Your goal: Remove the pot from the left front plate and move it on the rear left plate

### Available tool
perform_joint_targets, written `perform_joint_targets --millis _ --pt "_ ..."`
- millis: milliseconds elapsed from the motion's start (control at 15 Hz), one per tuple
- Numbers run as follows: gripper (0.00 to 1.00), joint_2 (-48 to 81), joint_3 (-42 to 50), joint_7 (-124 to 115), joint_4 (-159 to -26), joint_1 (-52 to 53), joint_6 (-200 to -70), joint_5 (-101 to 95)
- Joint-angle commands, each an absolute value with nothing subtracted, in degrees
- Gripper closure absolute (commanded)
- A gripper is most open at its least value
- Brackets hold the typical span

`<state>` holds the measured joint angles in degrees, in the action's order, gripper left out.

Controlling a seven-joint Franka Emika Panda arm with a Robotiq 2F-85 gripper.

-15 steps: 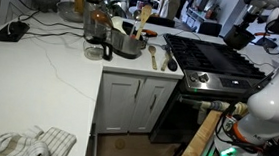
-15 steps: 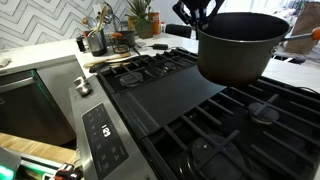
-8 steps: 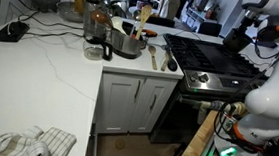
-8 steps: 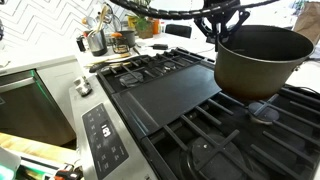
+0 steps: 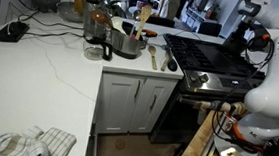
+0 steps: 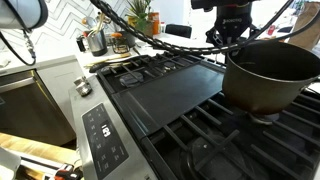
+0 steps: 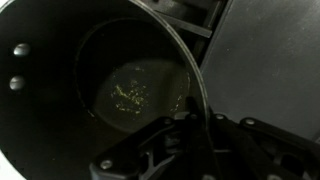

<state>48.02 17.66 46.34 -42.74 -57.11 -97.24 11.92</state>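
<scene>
The gripper is clamping the rim of the pot, holding it upright over a hob burner beside the hob's flat middle; contact with the grate is unclear.

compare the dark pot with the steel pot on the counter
The dark grey round pot is matte and nearly empty; the shiny steel pot holds wooden utensils. The pincer grips the dark pot's rim over the black hob grate; the steel pot stands on the white counter. Both are round, lidless.
</scene>
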Motion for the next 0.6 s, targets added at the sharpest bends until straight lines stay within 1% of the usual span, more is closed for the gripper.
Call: perform_joint_targets --millis 0,67,533 --pt "0.99 54.8 18.7 42.0 -30.4 -59.1 -94.6 11.3" --pt "0.99 54.3 14.5 40.3 -31.0 -60.8 -95.6 7.2" --pt "0.99 59.1 11.6 35.2 -24.7 -61.9 -94.8 0.4"
